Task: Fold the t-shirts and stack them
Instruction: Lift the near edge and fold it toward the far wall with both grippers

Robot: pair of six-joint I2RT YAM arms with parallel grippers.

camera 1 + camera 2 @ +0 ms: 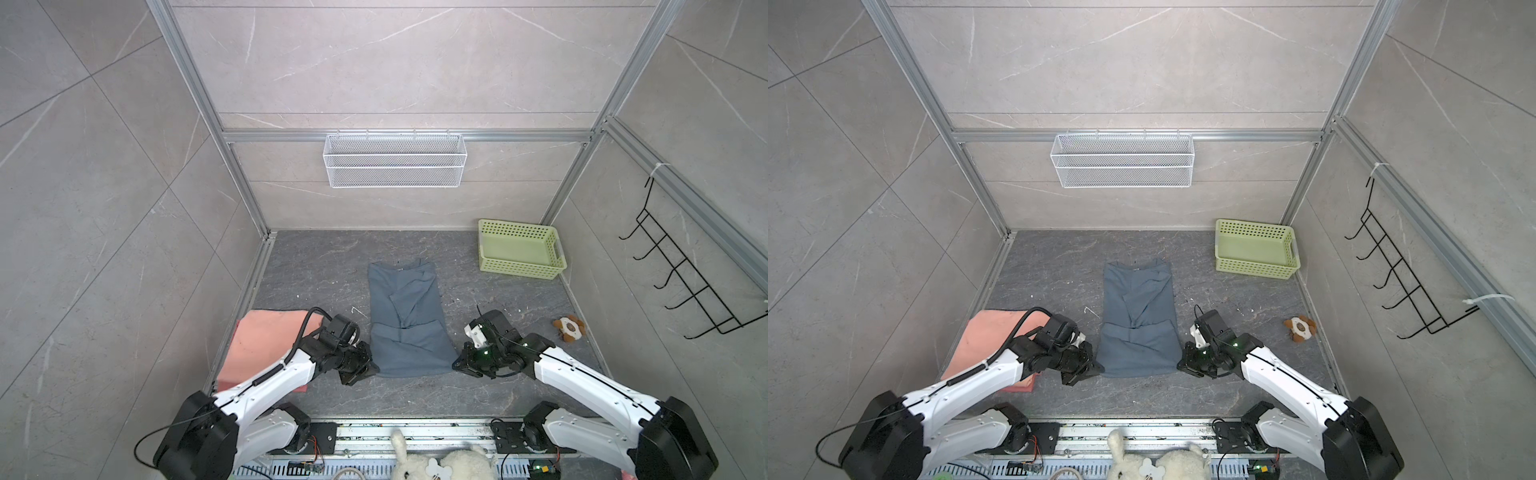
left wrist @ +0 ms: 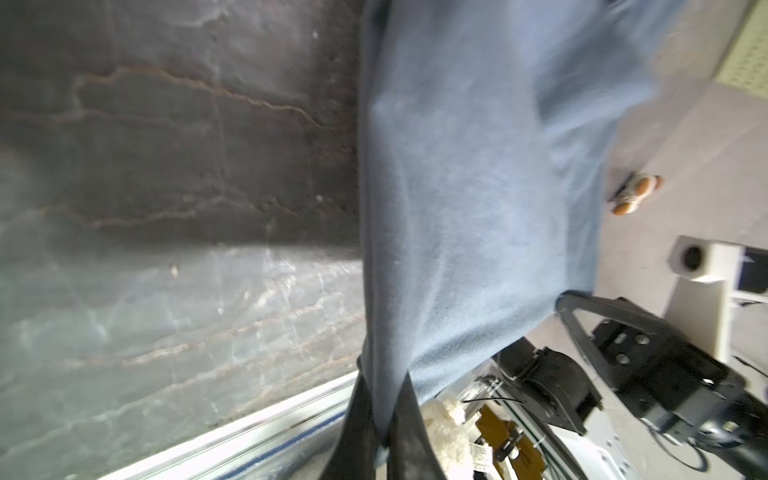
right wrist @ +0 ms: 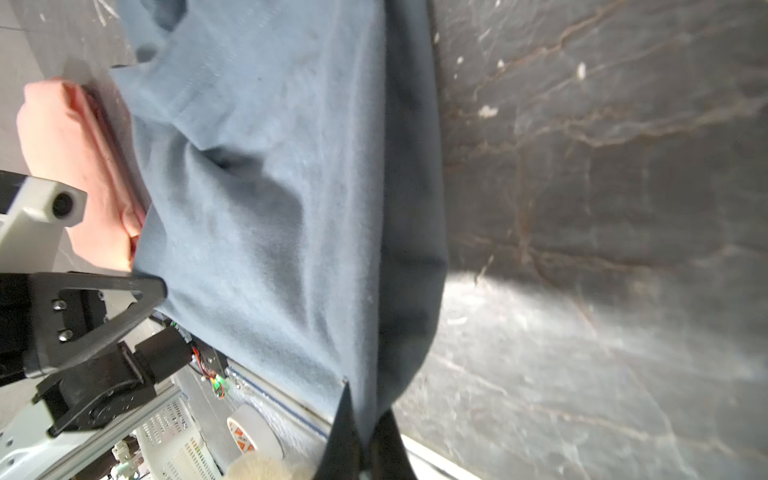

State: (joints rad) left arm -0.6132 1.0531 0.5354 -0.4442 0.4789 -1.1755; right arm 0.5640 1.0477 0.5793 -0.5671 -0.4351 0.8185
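1. Slate blue-grey t-shirt (image 1: pixel 409 328) lies lengthwise in the middle of the dark worktop (image 1: pixel 316 270), sides folded in, collar at the far end.
2. Left gripper (image 1: pixel 374 368): jaws clenched on the shirt's near left corner, cloth pinched between them.
3. Right gripper (image 1: pixel 457 363): jaws clenched on the near right corner.
4. Salmon-pink t-shirts (image 1: pixel 257 349) lie folded at the worktop's left edge, partly under the left arm (image 1: pixel 282 374).
5. Pale green basket (image 1: pixel 519 272) stands in the far right corner; plush toy (image 1: pixel 570 328) lies near the right edge.

Right gripper (image 3: pixel 365 436) pinches a corner of the blue-grey t-shirt (image 3: pixel 266 199) (salmon-pink shirt (image 3: pixel 79 166) folded beyond it)
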